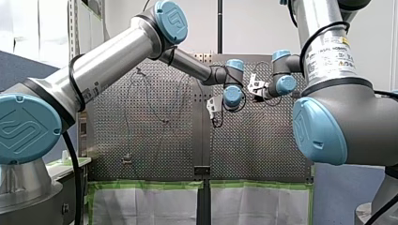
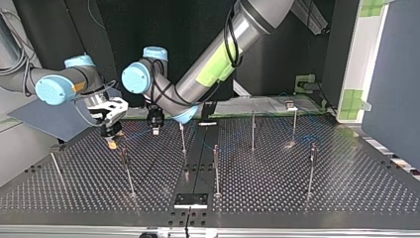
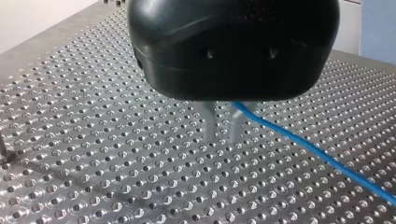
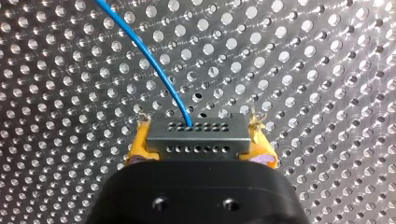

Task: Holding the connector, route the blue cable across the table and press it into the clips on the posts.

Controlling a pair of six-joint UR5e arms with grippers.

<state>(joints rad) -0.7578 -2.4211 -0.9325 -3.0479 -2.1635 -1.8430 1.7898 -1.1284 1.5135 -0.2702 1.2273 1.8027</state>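
Perforated steel bench (image 2: 297,198), thin metal posts (image 2: 216,171) standing across it. My right hand (image 4: 200,141) pinches the grey rectangular multi-hole connector (image 4: 197,135) between yellow pads (image 4: 136,149), low over the bench at top view's left. Thin blue cable (image 4: 154,60) leaves the connector's face and arcs away. My left hand (image 3: 224,130): 2 metal fingers (image 3: 211,123) slightly spread, cable running out past 1 of them, tips close to the bench. Hands sit near each other.

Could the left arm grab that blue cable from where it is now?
Probably yes. The blue cable runs right beside the open metal fingers of my left gripper, just above the perforated table, with nothing between them. My right gripper holds the connector at its end.
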